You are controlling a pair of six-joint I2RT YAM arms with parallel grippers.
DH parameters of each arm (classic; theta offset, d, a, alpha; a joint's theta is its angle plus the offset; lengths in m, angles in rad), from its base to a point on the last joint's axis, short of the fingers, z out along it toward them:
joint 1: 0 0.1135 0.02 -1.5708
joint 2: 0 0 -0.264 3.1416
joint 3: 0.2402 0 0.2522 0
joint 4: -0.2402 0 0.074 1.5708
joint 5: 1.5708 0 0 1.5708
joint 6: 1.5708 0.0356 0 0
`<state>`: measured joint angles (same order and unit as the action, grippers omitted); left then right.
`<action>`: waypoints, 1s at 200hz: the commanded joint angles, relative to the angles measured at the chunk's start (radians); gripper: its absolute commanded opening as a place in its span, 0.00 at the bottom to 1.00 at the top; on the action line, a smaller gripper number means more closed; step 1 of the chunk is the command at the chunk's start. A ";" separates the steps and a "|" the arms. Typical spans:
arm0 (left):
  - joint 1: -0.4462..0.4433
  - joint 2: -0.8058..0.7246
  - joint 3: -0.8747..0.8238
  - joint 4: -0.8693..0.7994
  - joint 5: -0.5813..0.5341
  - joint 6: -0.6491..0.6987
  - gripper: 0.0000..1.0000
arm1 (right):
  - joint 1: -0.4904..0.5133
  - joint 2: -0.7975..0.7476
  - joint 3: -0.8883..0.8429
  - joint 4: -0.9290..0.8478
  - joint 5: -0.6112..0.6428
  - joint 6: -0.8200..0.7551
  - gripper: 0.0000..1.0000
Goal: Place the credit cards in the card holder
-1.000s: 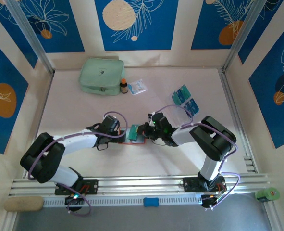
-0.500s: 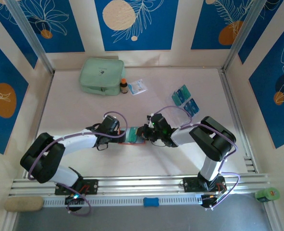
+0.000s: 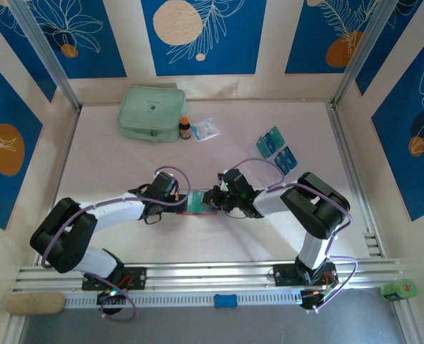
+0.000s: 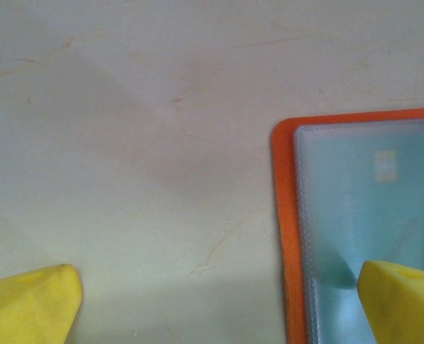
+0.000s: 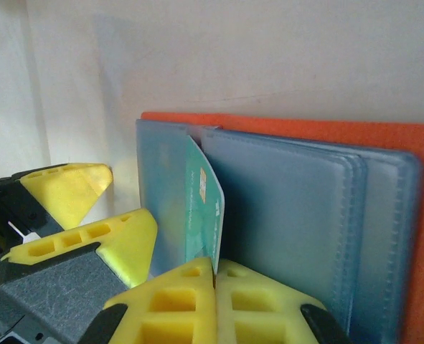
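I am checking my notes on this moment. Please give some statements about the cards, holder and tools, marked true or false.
1. The right tool is shut on a teal card. True.
2. The left tool is shut. False: it stands open, one finger over the holder's clear pocket.
3. The card holder lies closed. False: it lies open between both tools.
4. Other cards lie on the table, apart from the holder. True.
5. The small bottle stands on the green pouch. False: it stands beside it.
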<state>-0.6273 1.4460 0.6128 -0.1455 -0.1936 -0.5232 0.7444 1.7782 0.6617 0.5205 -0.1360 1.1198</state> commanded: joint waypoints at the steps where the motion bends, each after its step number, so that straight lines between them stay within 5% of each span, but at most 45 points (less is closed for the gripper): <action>1: 0.015 0.001 -0.022 0.010 0.011 -0.017 1.00 | 0.007 0.041 0.026 -0.086 -0.032 0.003 0.00; 200: 0.097 -0.015 -0.009 -0.098 -0.038 -0.115 1.00 | -0.033 0.077 0.113 -0.242 -0.121 -0.041 0.00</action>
<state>-0.5503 1.4029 0.6098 -0.2111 -0.2337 -0.6052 0.7193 1.8362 0.7689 0.3885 -0.2478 1.1038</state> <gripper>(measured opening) 0.996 0.054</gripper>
